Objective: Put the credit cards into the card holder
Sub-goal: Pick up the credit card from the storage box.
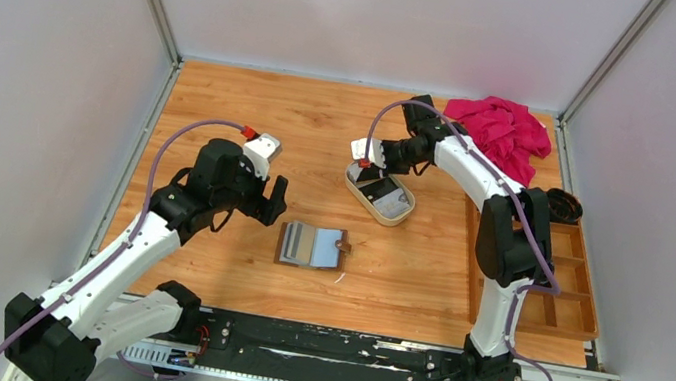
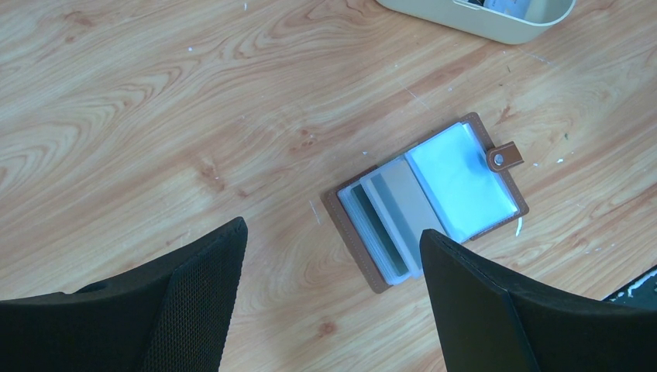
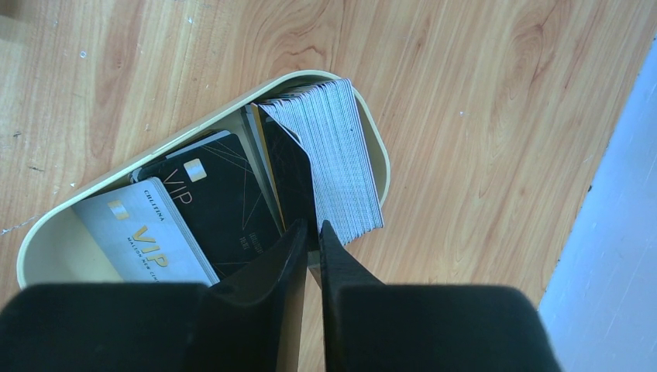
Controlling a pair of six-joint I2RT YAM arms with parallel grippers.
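Observation:
The card holder (image 1: 313, 245) lies open on the wooden table, a brown wallet with clear grey pockets and a snap tab (image 2: 503, 157). It also shows in the left wrist view (image 2: 430, 198). My left gripper (image 1: 271, 203) is open and empty, hovering just left of it (image 2: 333, 227). The credit cards sit in a cream oval tray (image 3: 372, 139): a grey stack on edge (image 3: 341, 163), a black VIP card (image 3: 217, 201) and a silver VIP card (image 3: 143, 240). My right gripper (image 3: 310, 231) reaches into the tray, shut on the edge of a dark card (image 3: 293, 174).
The tray (image 1: 380, 197) stands right of the table's middle and shows at the top of the left wrist view (image 2: 496, 19). A pink cloth (image 1: 499, 134) lies at the back right. A wooden compartment box (image 1: 543, 282) stands along the right edge.

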